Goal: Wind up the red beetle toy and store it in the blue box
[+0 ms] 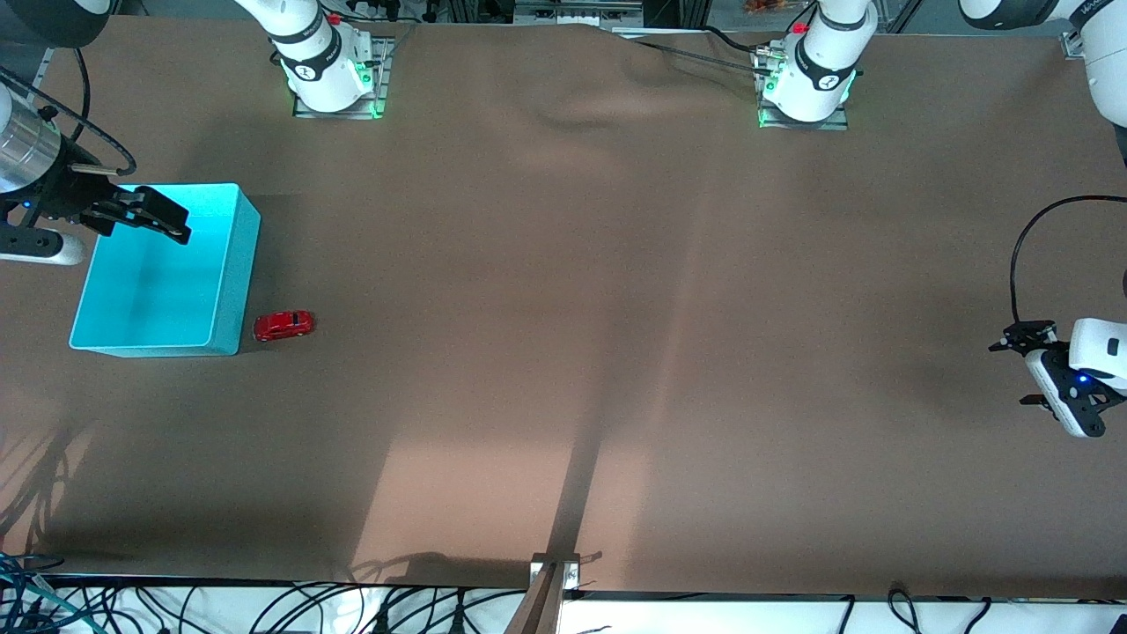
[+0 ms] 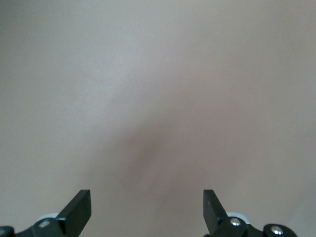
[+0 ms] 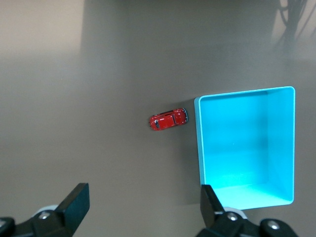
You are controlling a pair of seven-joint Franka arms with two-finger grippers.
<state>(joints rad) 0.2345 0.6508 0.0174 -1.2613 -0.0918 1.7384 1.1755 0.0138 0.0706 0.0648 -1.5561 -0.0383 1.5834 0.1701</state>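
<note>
The red beetle toy (image 1: 283,325) stands on the brown table, just beside the blue box (image 1: 236,282) near the box's corner nearest the front camera. The box is open-topped and empty. My right gripper (image 1: 176,224) hangs open and empty over the box's edge that lies farther from the camera. The right wrist view shows the toy (image 3: 168,119) next to the box (image 3: 247,143), with the right gripper (image 3: 144,192) well apart from the toy. My left gripper (image 1: 1017,372) is moving, open and empty, at the left arm's end of the table; its wrist view (image 2: 147,197) shows only bare table.
The brown table cloth (image 1: 563,308) has a wrinkle near the arm bases. A metal bracket (image 1: 555,572) sits at the table's edge nearest the front camera. Cables lie below that edge.
</note>
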